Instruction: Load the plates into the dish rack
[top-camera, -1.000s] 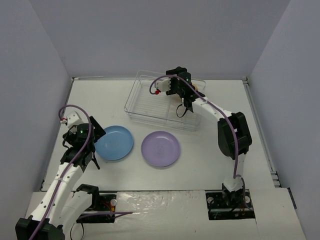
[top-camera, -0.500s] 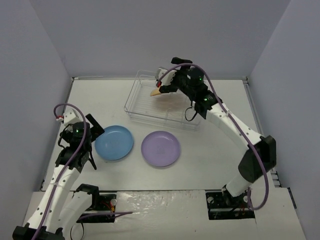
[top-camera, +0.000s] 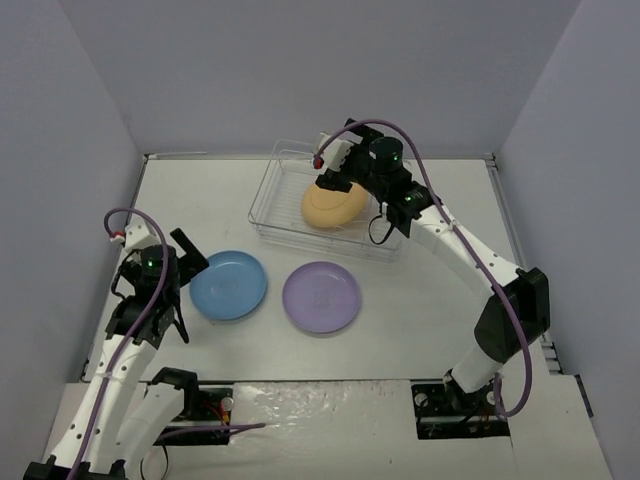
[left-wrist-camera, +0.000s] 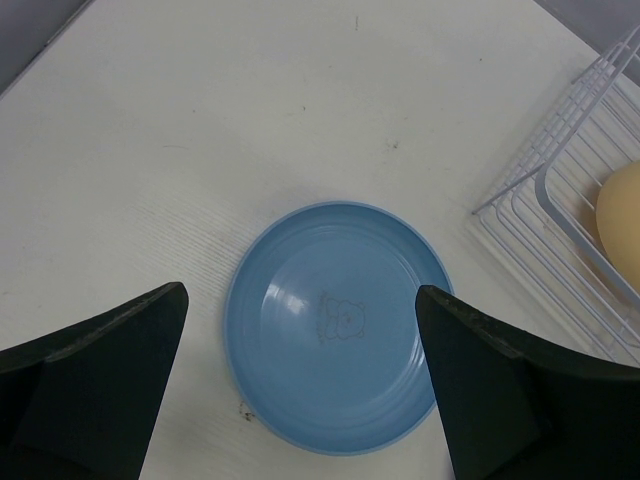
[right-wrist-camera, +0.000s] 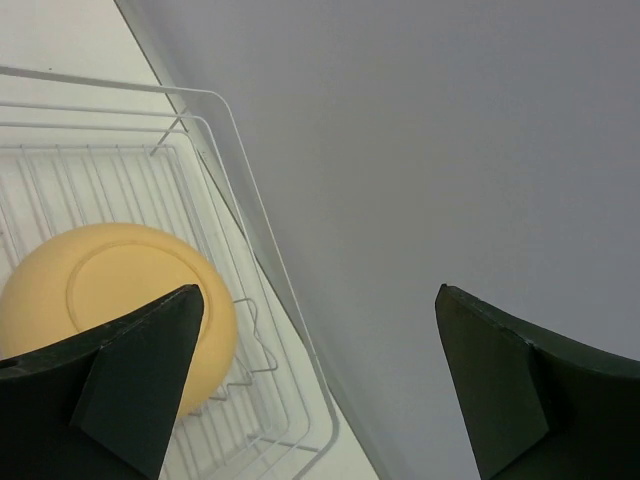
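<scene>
The yellow-orange plate (top-camera: 334, 205) rests tilted inside the wire dish rack (top-camera: 262, 215), free of any grip. My right gripper (top-camera: 342, 178) hovers above it, open and empty. In the right wrist view the plate (right-wrist-camera: 110, 300) lies in the rack (right-wrist-camera: 250, 200) to the left of the open gripper (right-wrist-camera: 320, 290). The light blue plate (top-camera: 228, 286) and the lavender plate (top-camera: 321, 297) lie flat on the table. My left gripper (top-camera: 183, 287) is open just left of the blue plate. The left wrist view shows that plate (left-wrist-camera: 340, 325) below the spread gripper (left-wrist-camera: 300, 295), untouched.
The rack stands at the back of the white table (top-camera: 430, 290), close to the rear wall (right-wrist-camera: 450, 150). A corner of the rack (left-wrist-camera: 540, 230) with the yellow plate (left-wrist-camera: 622, 220) shows in the left wrist view. Grey walls enclose the table on three sides.
My right gripper opened and let go of the yellow plate, which dropped over to rest in the rack. The left arm rose slightly.
</scene>
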